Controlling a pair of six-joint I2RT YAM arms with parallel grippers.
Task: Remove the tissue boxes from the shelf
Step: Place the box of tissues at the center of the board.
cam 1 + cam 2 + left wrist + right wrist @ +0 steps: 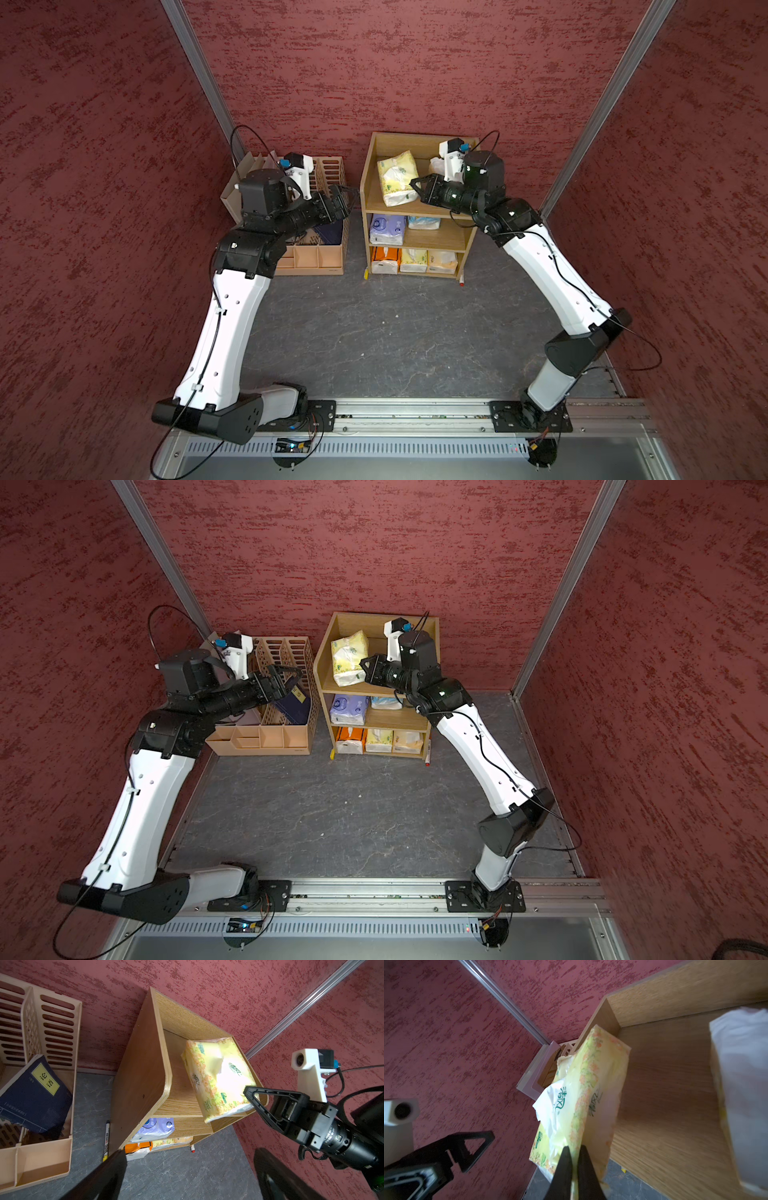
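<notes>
Right wrist view: the right jaws clamp an edge of the pale yellow tissue pack [593, 1084], on the top tier of the shelf [675, 1105] at twelve o'clock on the tabletop [374, 332]. The left jaws stand apart at ten o'clock, above the slotted file organizer [332, 174].

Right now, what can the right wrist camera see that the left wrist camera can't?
Only the right wrist view shows a second pack, topped with white tissue, on the top tier of the shelf. Only the left wrist view shows the navy book, a marker lying beside the shelf, and the purple pack and orange pack on the lower tiers. Both show the right gripper shut on the pale yellow tissue pack, the shelf, and the red wall.
</notes>
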